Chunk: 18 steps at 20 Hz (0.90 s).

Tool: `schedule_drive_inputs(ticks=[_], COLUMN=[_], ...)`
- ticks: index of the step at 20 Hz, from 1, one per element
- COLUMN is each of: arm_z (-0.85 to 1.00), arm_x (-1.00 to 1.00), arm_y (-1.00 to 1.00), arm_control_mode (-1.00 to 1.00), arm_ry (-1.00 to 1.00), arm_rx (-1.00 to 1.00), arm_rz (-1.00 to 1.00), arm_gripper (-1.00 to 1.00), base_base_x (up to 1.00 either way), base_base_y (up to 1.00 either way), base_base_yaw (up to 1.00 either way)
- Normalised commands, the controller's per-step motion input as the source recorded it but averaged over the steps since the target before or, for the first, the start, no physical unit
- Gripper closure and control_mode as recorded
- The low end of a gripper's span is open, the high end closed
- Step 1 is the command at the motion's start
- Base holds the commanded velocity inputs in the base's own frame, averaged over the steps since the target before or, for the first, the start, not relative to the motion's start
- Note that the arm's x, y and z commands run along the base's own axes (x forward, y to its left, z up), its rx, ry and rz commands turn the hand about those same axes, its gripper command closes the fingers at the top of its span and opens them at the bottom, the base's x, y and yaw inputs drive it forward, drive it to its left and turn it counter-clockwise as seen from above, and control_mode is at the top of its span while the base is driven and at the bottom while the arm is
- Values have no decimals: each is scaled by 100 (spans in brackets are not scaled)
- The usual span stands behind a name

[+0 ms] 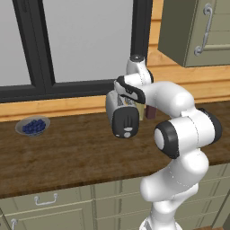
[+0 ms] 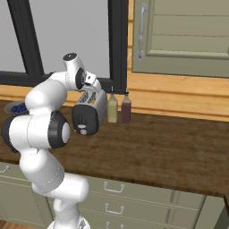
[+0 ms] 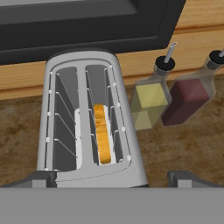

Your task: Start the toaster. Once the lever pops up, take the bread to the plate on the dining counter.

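The silver toaster (image 3: 87, 127) (image 1: 122, 114) (image 2: 89, 112) stands on a dark brown wood-grain counter (image 1: 67, 157); I cannot tell whether this is the dining counter. The bread (image 3: 103, 135) sits upright, low in the toaster's right slot, with only its golden top edge showing. My gripper (image 3: 113, 181) hangs open just above the toaster's near end, with a fingertip on each side and nothing between them. The black end panel (image 1: 125, 122) faces the base cameras. A pale round knob (image 1: 127, 134) shows low on it; the lever is too small to make out. The plate is out of view.
A yellow oil bottle (image 3: 148, 107) (image 2: 112, 109) and a dark red bottle (image 3: 188, 100) (image 2: 126, 108) stand close to the toaster's right, against the wooden backsplash. A grey bowl of blueberries (image 1: 32, 126) sits at the far left. A wall cabinet (image 1: 193, 31) hangs above on the right.
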Motion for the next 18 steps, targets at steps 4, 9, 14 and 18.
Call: schedule_drive_inputs(ticks=[4,9,14,18], arm_z=[0,0,0,0], arm_x=[0,0,0,0], arm_y=[0,0,0,0], arm_control_mode=[-100,-100,-100,-100], arm_ry=[0,0,0,0], arm_rx=[0,0,0,0], arm_rz=[0,0,0,0], arm_gripper=[-100,-100,-100,-100], base_base_x=[0,0,0,0], base_base_y=[0,0,0,0], base_base_yaw=[0,0,0,0])
